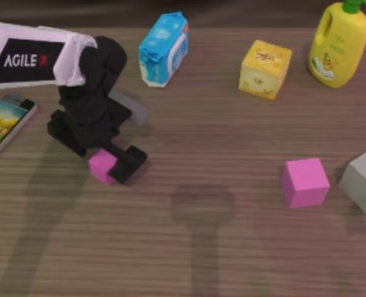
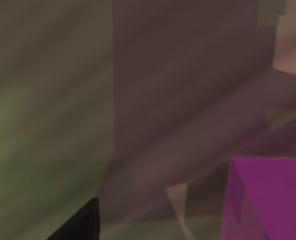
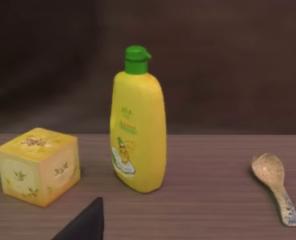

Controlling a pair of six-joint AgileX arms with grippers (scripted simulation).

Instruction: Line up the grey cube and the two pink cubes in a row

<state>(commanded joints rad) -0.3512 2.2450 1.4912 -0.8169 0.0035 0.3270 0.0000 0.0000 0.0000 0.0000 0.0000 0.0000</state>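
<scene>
- The left gripper (image 1: 112, 166) sits low at the table's left, its black fingers flanking the small pink cube (image 1: 102, 166); whether they are pressed against it cannot be told.
- The big pink cube (image 1: 305, 182) and grey cube (image 1: 363, 179) wait near each other at the right, not touching.
- Doing this well likely means a centred, square grip before lifting, then carrying the small cube right to join their line.
- The left wrist view shows only one magenta corner and a fingertip.
- The grey cube is cut by the frame's edge.
- The right gripper is unseen from above; only a dark fingertip shows in its own view.
</scene>
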